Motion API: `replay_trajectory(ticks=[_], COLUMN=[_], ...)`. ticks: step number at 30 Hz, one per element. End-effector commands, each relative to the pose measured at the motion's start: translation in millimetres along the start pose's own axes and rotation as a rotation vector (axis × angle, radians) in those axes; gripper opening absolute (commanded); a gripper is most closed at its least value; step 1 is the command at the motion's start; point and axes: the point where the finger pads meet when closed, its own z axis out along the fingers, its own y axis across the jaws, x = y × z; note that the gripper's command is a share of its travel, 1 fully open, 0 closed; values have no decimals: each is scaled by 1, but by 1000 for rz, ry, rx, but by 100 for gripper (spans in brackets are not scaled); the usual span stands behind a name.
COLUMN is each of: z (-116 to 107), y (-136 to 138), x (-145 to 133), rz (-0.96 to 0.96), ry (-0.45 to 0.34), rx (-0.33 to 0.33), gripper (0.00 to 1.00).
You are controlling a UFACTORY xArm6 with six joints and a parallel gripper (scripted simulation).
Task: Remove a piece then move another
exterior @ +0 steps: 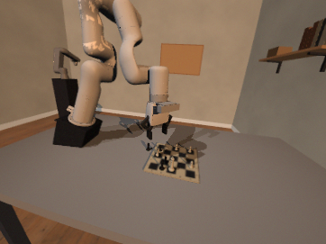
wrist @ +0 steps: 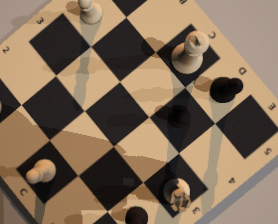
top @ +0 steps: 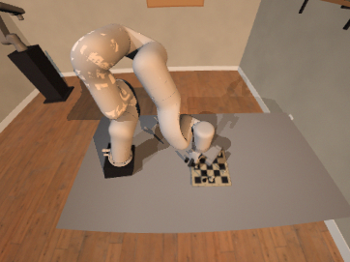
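The chessboard (top: 211, 173) lies on the grey table and also shows in the exterior view (exterior: 174, 162). My gripper (exterior: 155, 129) hangs open and empty above the board's far-left corner; its fingers are out of the wrist view. A small dark piece (exterior: 149, 146) stands upright on the table just off that corner. In the wrist view, square B4 (wrist: 125, 52) is bare. A white crowned piece (wrist: 177, 195) stands on E3. Nearby are a black pawn (wrist: 226, 89) on D5, a dark piece (wrist: 177, 115) on D4 and a white piece (wrist: 190, 52) on C5.
More pieces stand on the board: a white pawn (wrist: 90, 10) at the top, a white pawn (wrist: 41, 171) at the lower left, a black piece (wrist: 136, 216) at the bottom edge. The arm's black base (top: 118, 162) sits left of the board.
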Motion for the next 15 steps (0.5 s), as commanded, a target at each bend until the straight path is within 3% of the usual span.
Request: replay_trajectory(ticks=[1,15], z=[2,2], y=[-2,-2], x=[7,7], rz=[277,306], ry=[4,4], rx=[-30,-33], gripper=[39,39])
